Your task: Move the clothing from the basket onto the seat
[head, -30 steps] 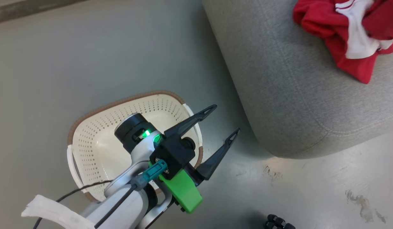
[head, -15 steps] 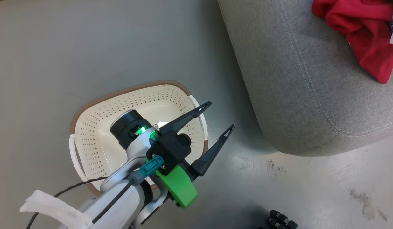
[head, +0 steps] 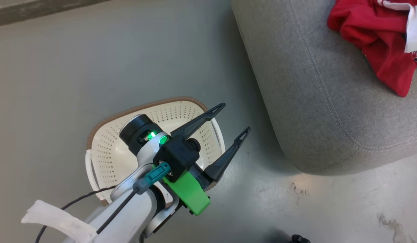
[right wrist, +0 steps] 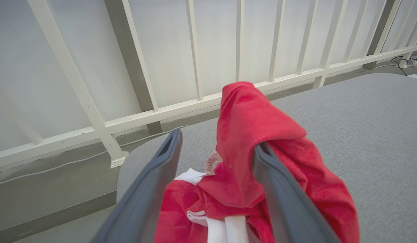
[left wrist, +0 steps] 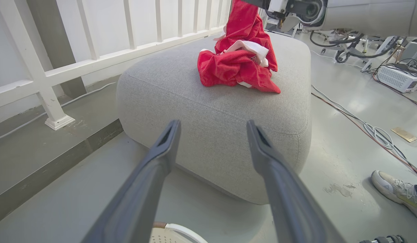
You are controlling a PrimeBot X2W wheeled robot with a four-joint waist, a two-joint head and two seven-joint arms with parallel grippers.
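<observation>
The head view looked down on the left claw (head: 236, 117), hanging above the basket (head: 103, 158) on the floor (head: 76, 60). Its two fingers were spread wide, holding and touching nothing. What showed of the basket's inside held no garments. The left wrist view gave what the head view cropped: the clothing (left wrist: 235, 64) was heaped on top of the seat (left wrist: 211, 111), with one red length rising toward the other arm. It also took in a white railing (left wrist: 93, 62) behind and a person's shoe (left wrist: 394, 189) on the floor. In the right wrist view the right claw (right wrist: 217, 140) stood wide apart over the seat, and red fabric was draped over one finger (right wrist: 279, 195), apparently snagged there rather than pinched.
</observation>
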